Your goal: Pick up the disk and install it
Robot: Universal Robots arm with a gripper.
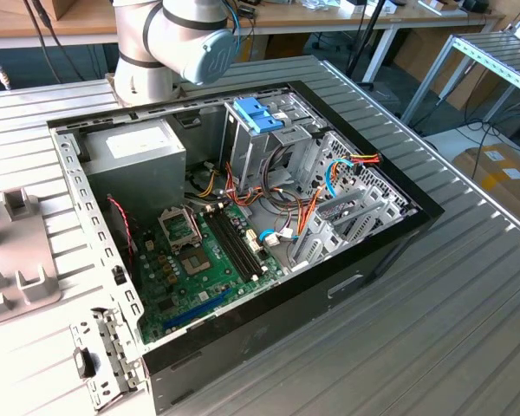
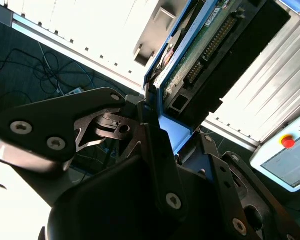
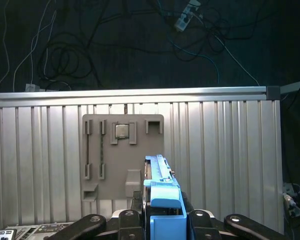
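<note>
As the end effector (image 3: 163, 206) clamps the disk (image 3: 159, 172), cables (image 1: 305, 206) crowd the case (image 1: 269, 325).

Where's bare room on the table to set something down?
Bare ribbed table at the exterior view's right of the PC case and nearer the camera. Crowded: cables over the motherboard inside; grey fixture tray at that view's left.

**Lighting and exposure findings**

In the exterior view we record bright, even overhead light. The ribbed surface (image 1: 433, 329) carries a soft sheen, and the open computer case (image 1: 243, 338) is shaded along its inner walls. In the second wrist view the slats burn out to white, and the gripper (image 2: 152, 112) shows as a dark silhouette. In the first wrist view the floor (image 3: 270, 30) is dim and the disk (image 3: 162, 192) is evenly lit.
</note>
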